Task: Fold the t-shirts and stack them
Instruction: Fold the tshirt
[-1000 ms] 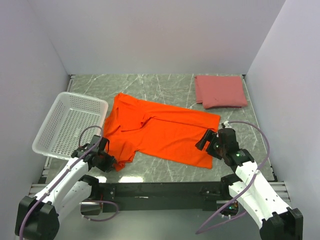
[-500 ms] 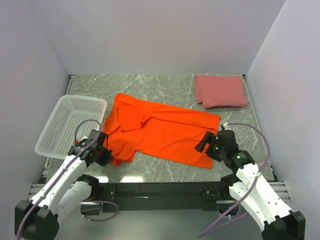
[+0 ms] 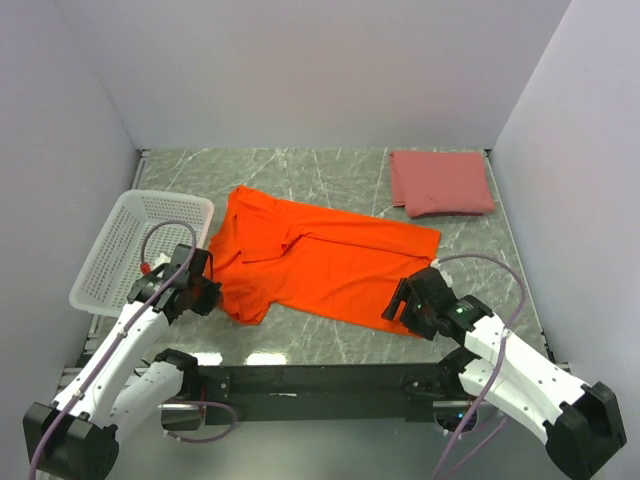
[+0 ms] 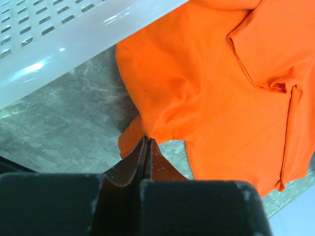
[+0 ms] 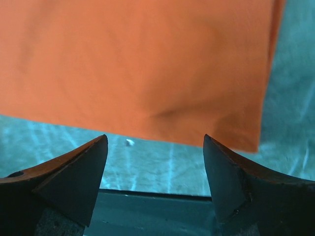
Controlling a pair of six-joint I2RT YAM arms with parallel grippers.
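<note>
Across the counter (image 3: pixel 330 172) lies the orange shirt (image 3: pixel 330 270). Left end effector (image 4: pixel 146 146) is clenched on its near-left sleeve, likely to fold it. Right end effector (image 5: pixel 155 147) gapes at the near hem, gripping nothing. Pink shirt (image 3: pixel 440 182) sits folded far right.

No legible text, label, brand, number or sign noted: orange shirt (image 3: pixel 330 265), pink shirt (image 3: pixel 440 182) and basket (image 3: pixel 120 255) all unmarked.

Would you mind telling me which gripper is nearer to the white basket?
Left. The left gripper sits beside the basket; the right gripper is across the orange t-shirt.
</note>
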